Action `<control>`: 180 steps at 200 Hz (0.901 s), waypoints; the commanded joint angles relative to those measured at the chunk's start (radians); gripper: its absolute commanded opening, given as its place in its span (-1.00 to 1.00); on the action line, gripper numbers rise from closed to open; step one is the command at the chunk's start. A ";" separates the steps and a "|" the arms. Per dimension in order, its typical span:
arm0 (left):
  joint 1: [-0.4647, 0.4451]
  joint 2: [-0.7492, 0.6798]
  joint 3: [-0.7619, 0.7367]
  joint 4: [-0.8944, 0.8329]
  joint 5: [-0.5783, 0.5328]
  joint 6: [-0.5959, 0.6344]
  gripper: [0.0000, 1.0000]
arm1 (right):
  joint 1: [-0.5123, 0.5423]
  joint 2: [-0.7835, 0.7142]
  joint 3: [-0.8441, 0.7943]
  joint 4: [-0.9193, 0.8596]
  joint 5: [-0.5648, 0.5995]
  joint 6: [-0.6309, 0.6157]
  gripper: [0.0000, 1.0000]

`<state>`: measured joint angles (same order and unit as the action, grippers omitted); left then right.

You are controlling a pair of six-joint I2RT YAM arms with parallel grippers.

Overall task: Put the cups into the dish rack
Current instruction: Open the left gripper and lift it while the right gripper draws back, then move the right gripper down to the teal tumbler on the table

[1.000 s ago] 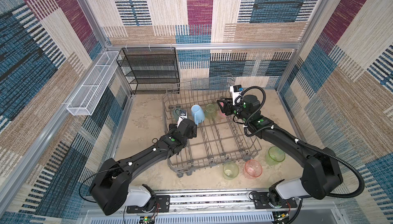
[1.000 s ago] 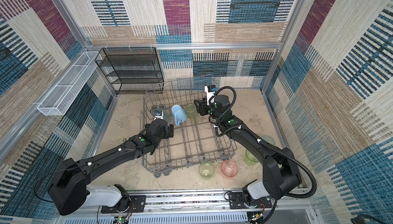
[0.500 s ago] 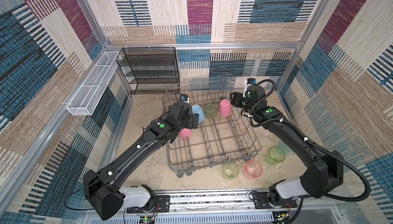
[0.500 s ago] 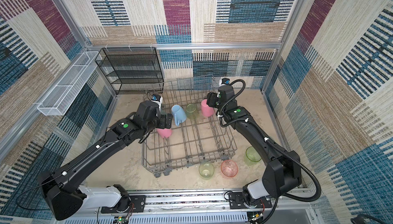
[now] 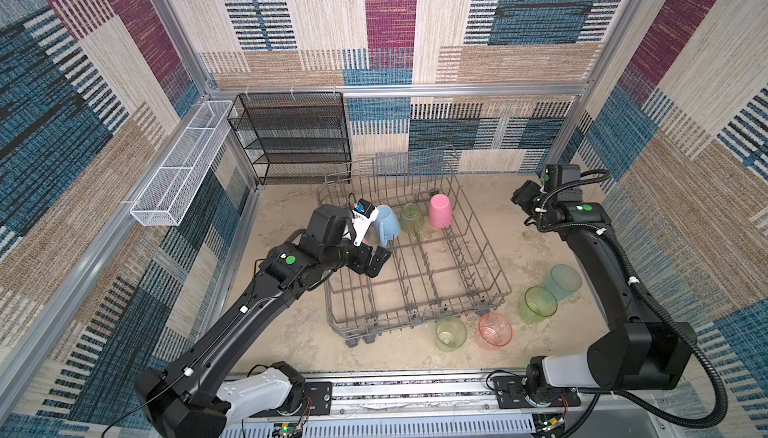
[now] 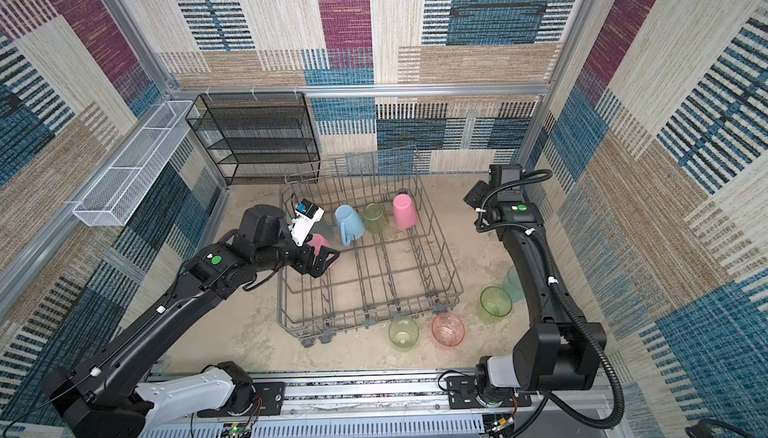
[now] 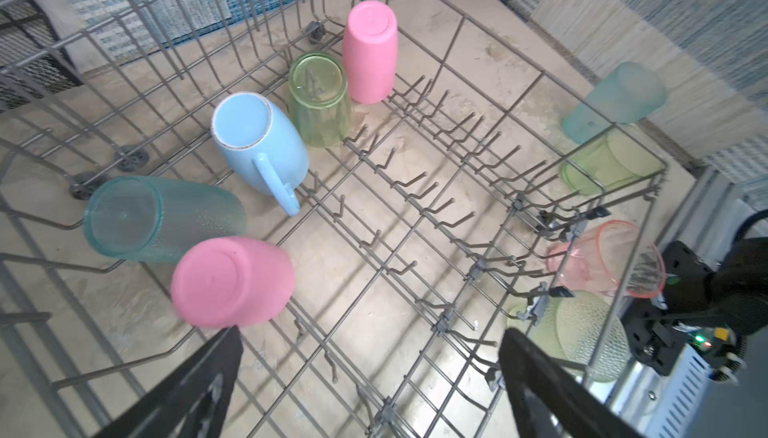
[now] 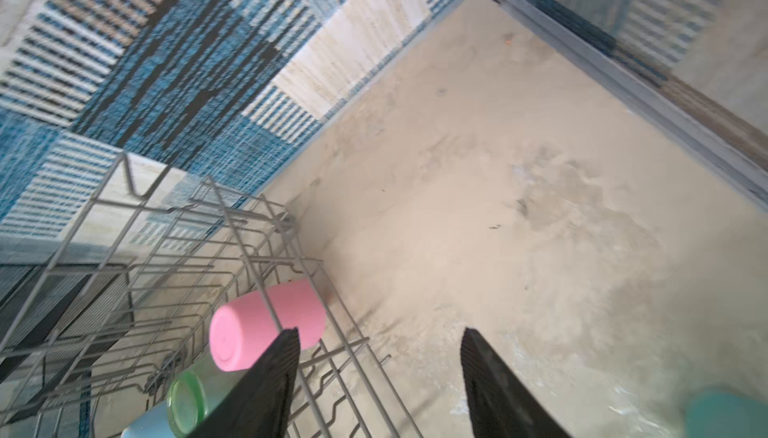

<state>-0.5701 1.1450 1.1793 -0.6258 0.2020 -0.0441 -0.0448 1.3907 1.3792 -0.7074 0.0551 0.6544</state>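
Note:
The grey wire dish rack (image 5: 484, 240) (image 6: 440, 232) stands mid-table. Upside down along its back row are a light-blue mug (image 5: 387, 220), a yellow-green cup (image 5: 411, 217) and a pink cup (image 5: 440, 210). The left wrist view adds a teal cup (image 7: 162, 219) and a second pink cup (image 7: 232, 282) at the rack's left side. My left gripper (image 5: 376, 261) (image 7: 370, 357) hangs open and empty over the rack floor, beside that pink cup. Off the rack's back right corner, my right gripper (image 5: 519, 199) (image 8: 380, 332) is open and empty.
Loose cups lie on the table to the right of and in front of the rack: teal (image 5: 562, 283), green (image 5: 539, 303), pink-orange (image 5: 494, 330), yellow-green (image 5: 451, 333). A black mesh shelf (image 5: 291, 136) and a white mesh basket (image 5: 178, 174) stand at the back left.
The right gripper let go of the pink cup in the rack's back right and drew off to the right. The left gripper left a pink cup at the rack's left and rose.

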 commanded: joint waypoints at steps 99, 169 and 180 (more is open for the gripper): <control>0.158 -0.014 -0.083 0.238 0.407 -0.035 0.99 | -0.272 0.084 -0.007 -0.253 -0.086 0.034 0.24; 0.194 -0.034 -0.097 0.267 0.396 -0.036 0.99 | -0.316 0.106 -0.007 -0.340 -0.053 0.082 0.18; 0.197 -0.035 -0.099 0.269 0.399 -0.037 0.99 | -0.316 0.105 -0.021 -0.341 -0.055 0.086 0.17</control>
<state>-0.3794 1.1160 1.0863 -0.3977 0.5819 -0.0635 -0.3580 1.5005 1.3670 -1.0214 -0.0162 0.7143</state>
